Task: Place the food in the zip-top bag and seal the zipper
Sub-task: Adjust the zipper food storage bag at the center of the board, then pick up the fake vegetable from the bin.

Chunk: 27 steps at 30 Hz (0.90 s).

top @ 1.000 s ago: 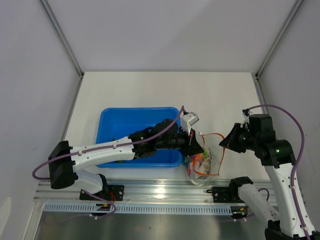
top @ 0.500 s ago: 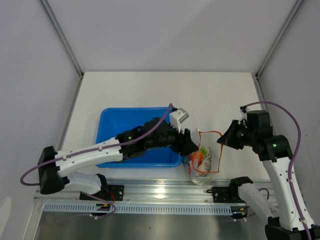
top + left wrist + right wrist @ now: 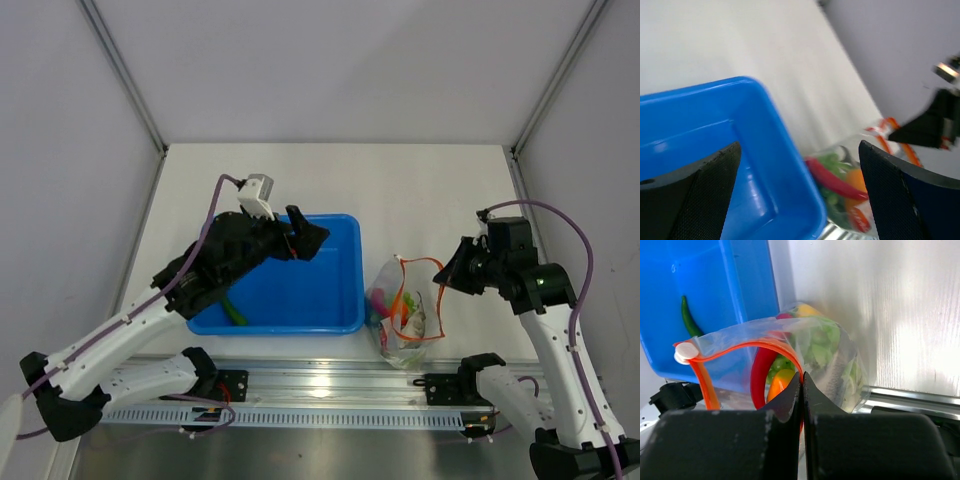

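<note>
While the right pincer stays clenched on the zip-top bag, the released left pincer has withdrawn.

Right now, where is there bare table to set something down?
Bare: the far strip of white table between the blue plastic tray and the rear wall. Crowded: the near edge, where the clear plastic zip-top bag, pinched by the right gripper, sits beside the tray.

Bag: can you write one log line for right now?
left gripper open above blue tray | right gripper shut on zip-top bag | food inside | zipper unsealed
</note>
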Available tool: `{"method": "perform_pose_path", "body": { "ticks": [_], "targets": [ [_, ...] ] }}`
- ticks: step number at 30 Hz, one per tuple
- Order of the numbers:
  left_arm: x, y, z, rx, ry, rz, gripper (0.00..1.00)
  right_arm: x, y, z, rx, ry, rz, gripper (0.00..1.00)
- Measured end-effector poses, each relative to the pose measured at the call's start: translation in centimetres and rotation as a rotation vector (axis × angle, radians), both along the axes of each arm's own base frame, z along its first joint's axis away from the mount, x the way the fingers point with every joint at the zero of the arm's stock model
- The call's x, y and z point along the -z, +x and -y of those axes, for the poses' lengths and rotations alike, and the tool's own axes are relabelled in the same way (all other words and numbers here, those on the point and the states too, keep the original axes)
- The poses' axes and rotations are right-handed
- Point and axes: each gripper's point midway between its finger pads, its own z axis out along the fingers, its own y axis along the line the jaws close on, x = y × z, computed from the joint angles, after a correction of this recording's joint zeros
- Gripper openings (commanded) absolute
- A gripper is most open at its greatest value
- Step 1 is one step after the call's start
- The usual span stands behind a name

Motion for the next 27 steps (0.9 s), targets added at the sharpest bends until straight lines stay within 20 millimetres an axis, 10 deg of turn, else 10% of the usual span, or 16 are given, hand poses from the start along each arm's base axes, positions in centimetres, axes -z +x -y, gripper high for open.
{"method": "perform_pose_path", "body": {
  "ticks": [10,18,27],
  "targets": [
    [9.0,5.5,-8.1,-0.431,0.08,-0.355,0.99,5.0,0.1,-0.3,0.106,0.041,-0.16,0.0],
    [16.9,4.6,-13.8,-0.825,0.148,-0.688,0.99,6.3,1.6,-0.5,0.164,0.043,-0.284,0.0],
    [21.3,4.8,-17.2,-0.856,0.592,-0.709,0.99,7.7,3.4,-0.8,0.175,0.064,-0.363,0.0]
  ]
}}
